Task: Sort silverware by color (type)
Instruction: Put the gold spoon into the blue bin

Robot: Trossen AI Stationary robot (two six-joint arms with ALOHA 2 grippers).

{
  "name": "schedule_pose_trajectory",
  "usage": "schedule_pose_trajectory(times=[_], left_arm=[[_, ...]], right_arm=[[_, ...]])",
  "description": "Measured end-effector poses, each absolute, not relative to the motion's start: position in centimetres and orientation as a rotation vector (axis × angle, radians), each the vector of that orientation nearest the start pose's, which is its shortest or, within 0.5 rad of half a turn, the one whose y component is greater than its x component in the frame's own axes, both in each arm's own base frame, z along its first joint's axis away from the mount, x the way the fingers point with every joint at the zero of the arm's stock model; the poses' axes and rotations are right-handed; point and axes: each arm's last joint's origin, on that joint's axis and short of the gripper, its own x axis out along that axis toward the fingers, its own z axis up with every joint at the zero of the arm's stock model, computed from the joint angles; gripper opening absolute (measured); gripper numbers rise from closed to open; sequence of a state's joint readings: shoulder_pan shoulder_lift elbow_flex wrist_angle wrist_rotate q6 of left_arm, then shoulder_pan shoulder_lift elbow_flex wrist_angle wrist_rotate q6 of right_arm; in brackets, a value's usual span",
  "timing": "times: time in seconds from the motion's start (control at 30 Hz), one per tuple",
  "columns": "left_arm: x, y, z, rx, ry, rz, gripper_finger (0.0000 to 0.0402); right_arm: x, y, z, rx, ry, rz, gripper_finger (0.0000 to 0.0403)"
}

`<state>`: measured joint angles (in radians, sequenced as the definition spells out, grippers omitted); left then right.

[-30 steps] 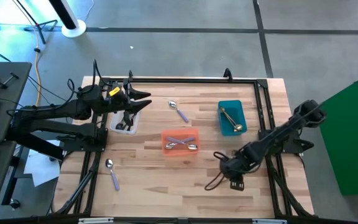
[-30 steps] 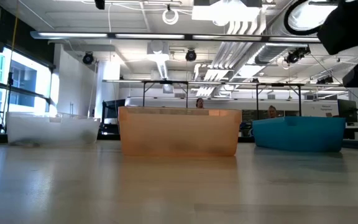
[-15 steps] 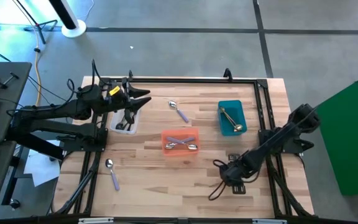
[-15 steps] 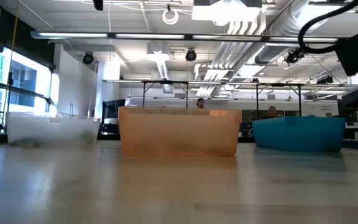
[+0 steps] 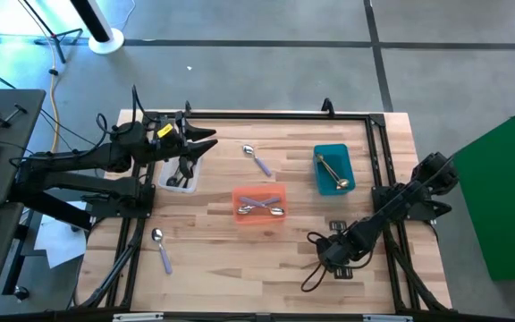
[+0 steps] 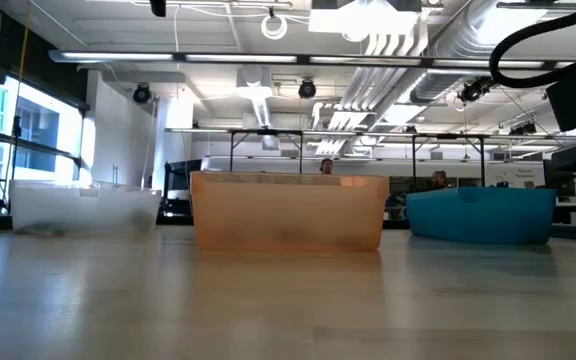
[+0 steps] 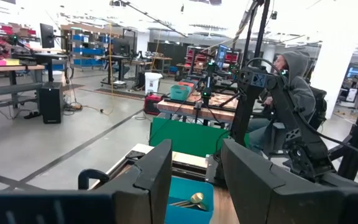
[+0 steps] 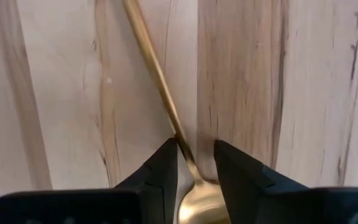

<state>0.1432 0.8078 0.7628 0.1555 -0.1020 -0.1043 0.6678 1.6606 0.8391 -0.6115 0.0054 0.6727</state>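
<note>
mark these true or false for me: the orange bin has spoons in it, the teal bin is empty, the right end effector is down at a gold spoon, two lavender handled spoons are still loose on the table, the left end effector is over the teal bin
1. The orange bin has spoons in it. True.
2. The teal bin is empty. False: gold spoons lie in it.
3. The right end effector is down at a gold spoon on the table. True: its fingers straddle the spoon's neck.
4. Two lavender-handled spoons lie loose on the table. True: one beyond the orange bin, one near the front left.
5. The left end effector is over the teal bin. False: it hangs by the clear bin at the left.
</note>
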Motion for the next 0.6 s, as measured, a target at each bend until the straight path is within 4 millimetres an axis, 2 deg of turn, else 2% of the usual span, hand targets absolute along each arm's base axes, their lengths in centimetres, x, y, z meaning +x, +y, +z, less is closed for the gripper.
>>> schedule_pose_trajectory(times=[0.17,0.37,0.6], left_arm=[[17.87,2.87,35.38,-0.101,-0.123,0.239,0.0131],[17.88,2.88,35.37,-0.100,-0.122,0.239,0.0131],[17.88,2.88,35.38,-0.100,-0.122,0.239,0.0131]], right_arm=[[20.98,16.58,12.69,0.058,1.481,0.029,0.0091],[21.10,16.51,12.42,0.131,1.475,-0.087,0.0090],[21.07,16.53,12.41,0.132,1.476,-0.086,0.0083]])
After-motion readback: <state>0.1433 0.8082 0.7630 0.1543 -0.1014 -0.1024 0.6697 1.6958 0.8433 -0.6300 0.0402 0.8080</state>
